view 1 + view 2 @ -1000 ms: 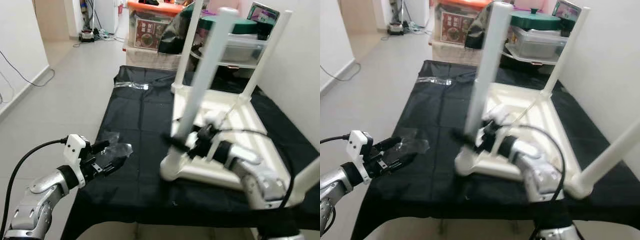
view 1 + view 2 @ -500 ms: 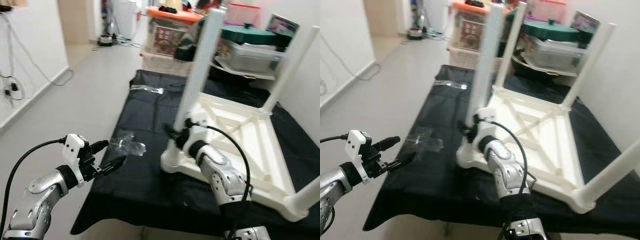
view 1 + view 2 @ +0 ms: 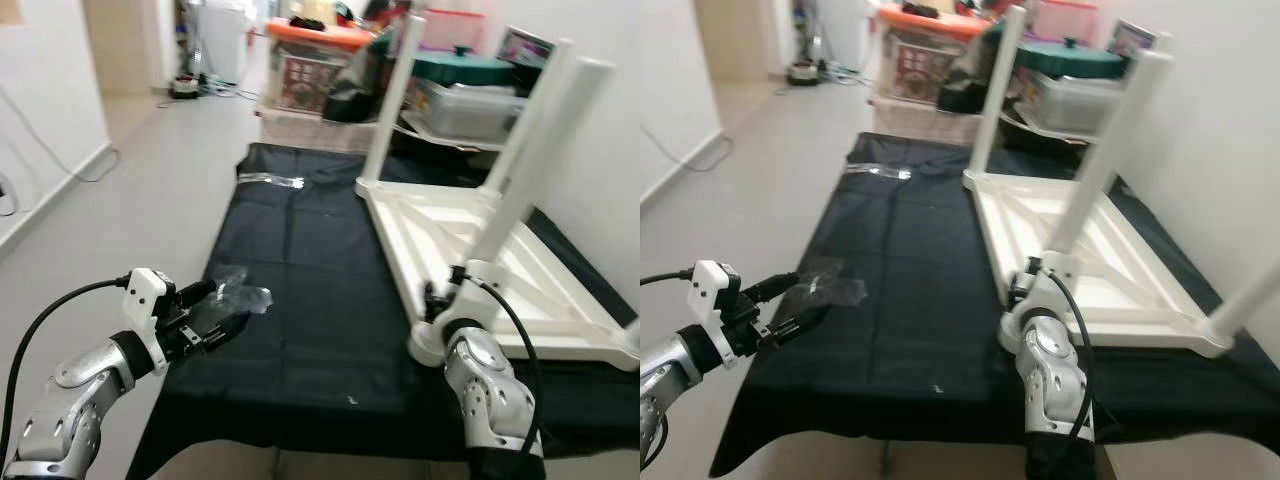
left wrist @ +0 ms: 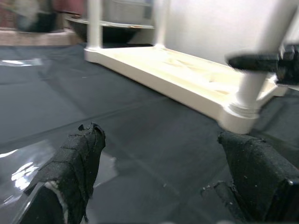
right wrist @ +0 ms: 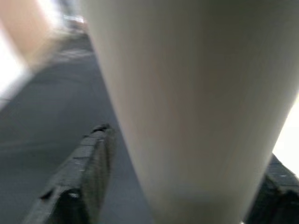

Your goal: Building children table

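The white children's table (image 3: 470, 232) lies upside down on the black-covered worktop (image 3: 310, 260), its legs pointing up. My right gripper (image 3: 446, 290) is at the base of the nearest leg (image 3: 530, 160), shut on it. In the right wrist view that pale leg (image 5: 187, 102) sits between the two black fingers (image 5: 79, 179). My left gripper (image 3: 215, 315) hovers open at the worktop's near left edge, just short of a crumpled clear plastic bag (image 3: 242, 297). Its fingers (image 4: 74, 163) stand wide apart above the cloth.
Storage bins and boxes (image 3: 310, 60) crowd the far end of the worktop. A white wall (image 3: 610, 180) runs close along the right side. Open floor (image 3: 130, 190) lies to the left. A second clear plastic strip (image 3: 270, 180) lies far left on the cloth.
The table's near end has swung to the right over the cloth, with my right gripper on its leg. The camera view shifted as well. My left gripper stays by the plastic bag.
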### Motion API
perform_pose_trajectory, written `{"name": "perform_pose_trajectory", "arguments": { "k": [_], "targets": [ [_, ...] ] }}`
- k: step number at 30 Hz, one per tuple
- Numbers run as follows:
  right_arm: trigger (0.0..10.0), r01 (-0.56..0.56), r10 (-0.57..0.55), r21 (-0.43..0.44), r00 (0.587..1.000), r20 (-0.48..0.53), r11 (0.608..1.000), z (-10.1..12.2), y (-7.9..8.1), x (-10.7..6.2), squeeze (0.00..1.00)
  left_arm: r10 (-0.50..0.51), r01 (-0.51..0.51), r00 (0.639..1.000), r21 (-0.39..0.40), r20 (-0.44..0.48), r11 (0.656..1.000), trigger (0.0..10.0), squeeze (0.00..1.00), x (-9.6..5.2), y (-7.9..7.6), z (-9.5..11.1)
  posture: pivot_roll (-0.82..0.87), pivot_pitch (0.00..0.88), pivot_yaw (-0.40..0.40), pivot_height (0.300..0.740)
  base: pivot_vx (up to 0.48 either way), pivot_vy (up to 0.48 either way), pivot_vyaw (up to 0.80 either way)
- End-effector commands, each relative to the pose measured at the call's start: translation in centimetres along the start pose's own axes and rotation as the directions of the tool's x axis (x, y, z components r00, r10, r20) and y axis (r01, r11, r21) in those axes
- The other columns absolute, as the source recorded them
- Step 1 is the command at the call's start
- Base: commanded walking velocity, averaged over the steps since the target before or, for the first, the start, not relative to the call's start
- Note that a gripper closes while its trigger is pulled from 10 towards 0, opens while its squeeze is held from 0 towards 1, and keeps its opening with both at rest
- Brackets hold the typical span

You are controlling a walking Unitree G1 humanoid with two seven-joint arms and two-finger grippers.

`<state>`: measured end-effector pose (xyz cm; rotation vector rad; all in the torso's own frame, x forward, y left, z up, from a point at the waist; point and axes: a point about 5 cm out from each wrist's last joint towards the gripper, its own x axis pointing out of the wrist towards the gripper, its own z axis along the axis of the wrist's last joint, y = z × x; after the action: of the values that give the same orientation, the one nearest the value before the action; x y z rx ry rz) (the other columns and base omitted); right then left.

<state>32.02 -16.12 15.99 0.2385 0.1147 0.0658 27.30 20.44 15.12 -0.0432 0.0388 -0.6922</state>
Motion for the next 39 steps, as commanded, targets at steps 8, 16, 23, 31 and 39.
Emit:
{"name": "perform_pose_trajectory", "arguments": {
  "k": [8, 16, 23, 31, 39],
  "targets": [
    [10.0, -0.53, 0.539, -0.101, 0.833, 0.121, 0.842, 4.8, 2.3, 0.2, 0.0, -0.008, 0.008, 1.0, -0.003, -0.008, 1.0, 10.0, 0.0, 0.2, -0.1, -0.1, 0.1, 0.0, -0.145, 0.74, 0.0, 0.0, 0.0],
    [0.0, -0.864, 0.866, -0.118, 0.498, -0.054, 0.489, 1.6, 5.9, -2.2, 0.0, -0.002, 0.002, 1.0, -0.002, -0.01, 1.0, 10.0, 0.0, 0.2, 0.0, -0.1, 0.13, 0.0, -0.162, 0.74, 0.0, 0.0, 0.0],
    [0.0, -0.58, 0.545, -0.204, 0.813, -0.206, 0.788, -2.4, 4.2, 0.2, 0.0, -0.007, 0.007, 1.0, -0.004, -0.014, 1.0, 10.0, 0.0, 0.0, -0.1, -0.1, 0.12, 0.0, -0.154, 0.74, 0.0, 0.0, 0.0],
    [0.0, 0.473, -0.508, -0.215, 0.848, -0.153, 0.854, -4.2, -5.1, -0.9, 0.0, -0.01, 0.01, 1.0, -0.005, -0.016, 1.0, 10.0, 0.0, 0.0, 0.0, -0.1, 0.11, 0.0, -0.144, 0.74, 0.0, 0.0, 0.0],
    [10.0, 0.218, -0.229, -0.112, 0.968, -0.097, 0.969, -3.0, -1.1, -0.8, 0.0, -0.014, 0.014, 1.0, -0.005, -0.02, 1.0, 10.0, 0.0, 0.0, 0.0, -0.1, 0.1, 0.0, -0.135, 0.74, 0.0, 0.0, 0.0]
  ]
}}
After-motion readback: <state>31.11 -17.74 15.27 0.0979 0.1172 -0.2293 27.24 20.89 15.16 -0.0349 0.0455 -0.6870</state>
